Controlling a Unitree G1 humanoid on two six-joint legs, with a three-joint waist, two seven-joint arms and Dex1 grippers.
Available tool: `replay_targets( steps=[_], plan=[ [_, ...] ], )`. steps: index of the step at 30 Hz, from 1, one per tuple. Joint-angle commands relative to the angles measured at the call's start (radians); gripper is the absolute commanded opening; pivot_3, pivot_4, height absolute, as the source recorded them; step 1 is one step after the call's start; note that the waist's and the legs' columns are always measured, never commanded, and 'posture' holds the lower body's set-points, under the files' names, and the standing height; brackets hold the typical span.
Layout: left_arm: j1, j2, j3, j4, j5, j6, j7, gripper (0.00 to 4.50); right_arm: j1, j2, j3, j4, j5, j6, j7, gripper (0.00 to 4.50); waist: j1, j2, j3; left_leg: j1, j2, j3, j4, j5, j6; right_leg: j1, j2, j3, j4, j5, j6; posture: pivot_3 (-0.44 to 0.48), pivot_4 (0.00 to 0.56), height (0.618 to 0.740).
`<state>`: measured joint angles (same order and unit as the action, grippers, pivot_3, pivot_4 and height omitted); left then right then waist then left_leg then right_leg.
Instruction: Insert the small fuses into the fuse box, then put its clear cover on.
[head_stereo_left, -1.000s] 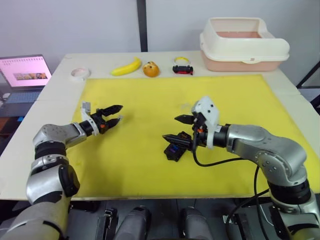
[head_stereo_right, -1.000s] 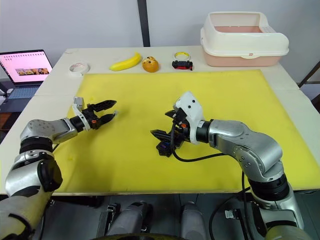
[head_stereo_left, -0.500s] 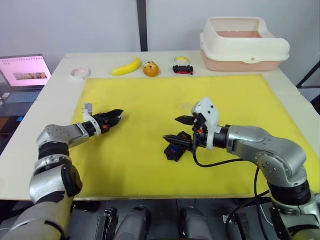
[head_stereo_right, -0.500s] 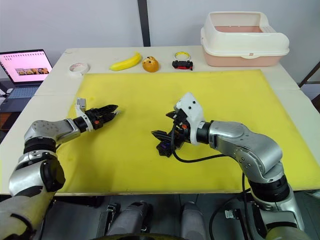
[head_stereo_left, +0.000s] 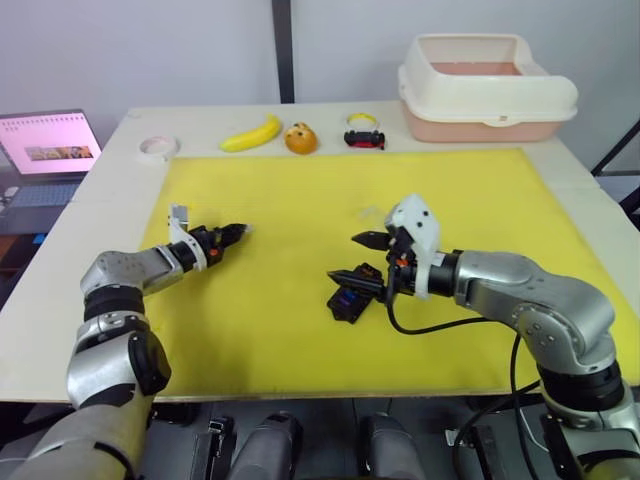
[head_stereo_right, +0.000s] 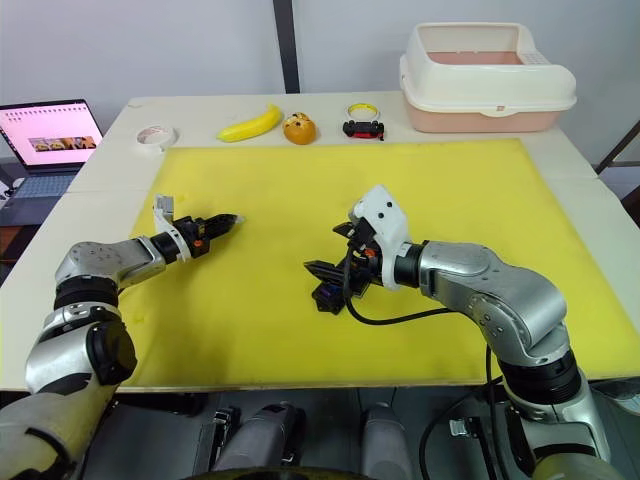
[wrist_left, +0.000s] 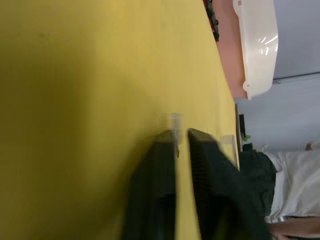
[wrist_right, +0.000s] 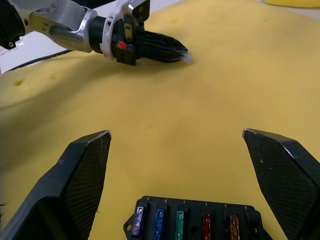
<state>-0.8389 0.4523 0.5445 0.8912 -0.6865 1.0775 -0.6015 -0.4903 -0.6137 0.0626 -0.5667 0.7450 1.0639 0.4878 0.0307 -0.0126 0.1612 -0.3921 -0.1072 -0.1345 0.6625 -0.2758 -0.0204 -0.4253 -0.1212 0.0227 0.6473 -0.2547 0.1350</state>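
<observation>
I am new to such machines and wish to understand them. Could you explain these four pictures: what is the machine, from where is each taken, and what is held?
This is a humanoid robot with two arms, each ending in a two-fingered black claw. Two pictures come from cameras in its head, looking down at a yellow mat; the other two come from cameras on its wrists. The left claw is shut on a small transparent plastic cover at the mat. The right claw hangs open over a small black rectangular fuse box, whose slots hold coloured plastic fuses. Beyond the mat lie a yellow banana, a white tape roll and a cream plastic bin.
</observation>
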Motion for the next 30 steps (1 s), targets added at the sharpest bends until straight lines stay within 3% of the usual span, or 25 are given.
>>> replay_targets(
  steps=[1, 8, 12, 21, 25, 30],
  plan=[
    [0.014, 0.009, -0.003, -0.013, 0.007, -0.013, 0.010, 0.06, -0.014, -0.003, -0.018, -0.026, -0.009, -0.017, 0.001, 4.50, -0.004, 0.000, 0.000, 0.000, 0.000, 0.000, 0.000, 0.000, 0.000, 0.000, 0.000, 0.000, 0.000, 0.000, 0.000, 0.000, 0.150, 0.740],
    [0.061, 0.081, 0.010, -0.287, -0.092, 0.182, -0.025, 0.06, 0.001, 0.011, -0.068, -0.038, 0.023, -0.002, -0.016, 4.50, -0.029, -0.001, 0.001, -0.001, 0.001, -0.001, -0.001, 0.000, 0.000, -0.003, 0.001, 0.000, 0.000, 0.000, 0.000, 0.000, 0.150, 0.740],
    [0.041, 0.072, 0.063, -0.423, -0.189, 0.303, 0.007, 0.06, -0.008, 0.099, -0.161, -0.016, 0.132, 0.055, -0.091, 4.50, -0.033, -0.001, 0.001, -0.002, 0.001, -0.001, -0.002, 0.000, -0.001, -0.003, 0.001, 0.000, 0.000, 0.000, 0.000, 0.000, 0.150, 0.740],
    [-0.075, -0.139, 0.217, -0.644, -0.399, 0.511, 0.226, 0.06, -0.102, 0.364, -0.306, 0.070, 0.422, 0.129, -0.417, 4.50, -0.033, -0.001, 0.001, -0.002, 0.001, -0.001, -0.002, 0.000, -0.001, -0.004, 0.001, 0.001, 0.000, 0.000, 0.000, 0.000, 0.150, 0.740],
    [-0.108, -0.227, 0.276, -0.669, -0.485, 0.537, 0.345, 0.06, -0.144, 0.492, -0.336, 0.119, 0.576, 0.060, -0.649, 4.50, -0.045, -0.001, 0.001, -0.003, 0.001, -0.001, -0.003, 0.000, -0.001, -0.004, 0.001, 0.001, 0.000, 0.000, 0.000, 0.000, 0.150, 0.740],
    [-0.113, -0.317, 0.314, -0.691, -0.622, 0.526, 0.505, 0.06, -0.151, 0.572, -0.328, 0.150, 0.743, -0.053, -0.835, 4.50, -0.048, -0.001, 0.001, -0.002, 0.001, -0.001, -0.005, 0.001, -0.001, -0.006, 0.001, 0.002, 0.000, 0.000, 0.000, 0.000, 0.150, 0.740]
  ],
)
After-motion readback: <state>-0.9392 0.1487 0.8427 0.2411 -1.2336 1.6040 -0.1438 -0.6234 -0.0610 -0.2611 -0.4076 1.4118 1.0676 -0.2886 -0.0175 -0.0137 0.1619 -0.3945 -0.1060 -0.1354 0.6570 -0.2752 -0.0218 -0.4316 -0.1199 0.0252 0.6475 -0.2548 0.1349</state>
